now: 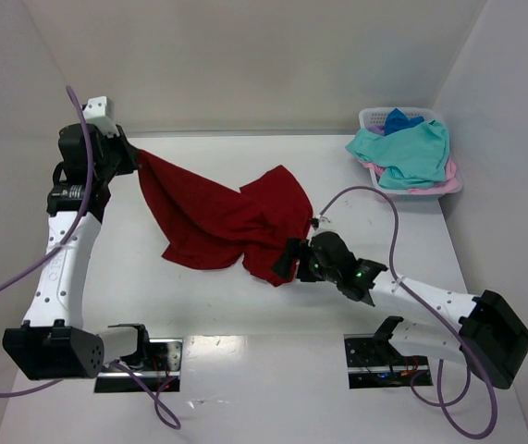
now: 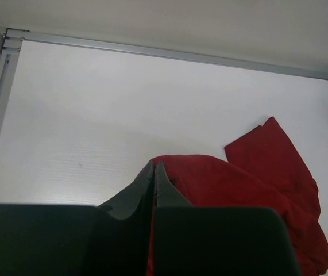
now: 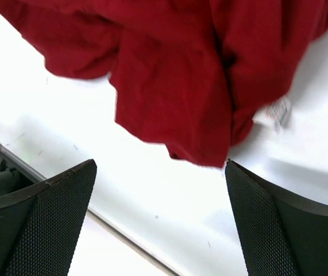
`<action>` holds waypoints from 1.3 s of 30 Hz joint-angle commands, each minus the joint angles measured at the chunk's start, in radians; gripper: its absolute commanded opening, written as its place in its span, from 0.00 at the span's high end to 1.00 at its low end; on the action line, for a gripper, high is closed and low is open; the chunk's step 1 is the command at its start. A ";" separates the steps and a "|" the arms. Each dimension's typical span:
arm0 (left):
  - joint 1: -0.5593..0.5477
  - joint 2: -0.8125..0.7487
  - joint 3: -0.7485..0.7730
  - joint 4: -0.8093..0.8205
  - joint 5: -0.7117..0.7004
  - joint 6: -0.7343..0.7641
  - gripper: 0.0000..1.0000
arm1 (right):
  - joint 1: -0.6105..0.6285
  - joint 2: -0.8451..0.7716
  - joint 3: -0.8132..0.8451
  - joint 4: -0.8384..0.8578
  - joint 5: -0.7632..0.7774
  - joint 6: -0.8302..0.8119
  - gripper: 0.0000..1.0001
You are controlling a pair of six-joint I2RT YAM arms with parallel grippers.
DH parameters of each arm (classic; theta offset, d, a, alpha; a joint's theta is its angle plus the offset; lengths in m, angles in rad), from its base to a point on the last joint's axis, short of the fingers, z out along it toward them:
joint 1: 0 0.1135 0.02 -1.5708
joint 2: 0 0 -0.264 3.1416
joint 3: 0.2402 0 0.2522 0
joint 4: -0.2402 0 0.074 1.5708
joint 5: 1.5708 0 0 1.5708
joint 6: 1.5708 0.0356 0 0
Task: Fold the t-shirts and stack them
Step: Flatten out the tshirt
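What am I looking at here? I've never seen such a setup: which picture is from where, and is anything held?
Two robot arms are bolted at the near edge of the table. One picture looks down from above and behind them; the other two come from cameras on the wrists. A dark red t-shirt lies crumpled on the table, one end lifted by the left claw, shut on it. The right claw is open by the shirt's near edge, holding nothing. A laundry basket at far right holds teal, pink and blue cloth.
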 commanded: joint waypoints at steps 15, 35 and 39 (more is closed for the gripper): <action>0.012 0.004 -0.009 0.075 0.071 -0.020 1.00 | 0.004 0.081 -0.060 0.136 0.051 0.076 0.11; 0.021 0.023 0.000 0.075 0.080 -0.010 1.00 | 0.004 0.094 0.041 0.036 0.095 0.065 1.00; 0.021 0.023 0.000 0.075 0.089 -0.010 1.00 | 0.004 -0.014 0.134 -0.094 0.130 0.055 1.00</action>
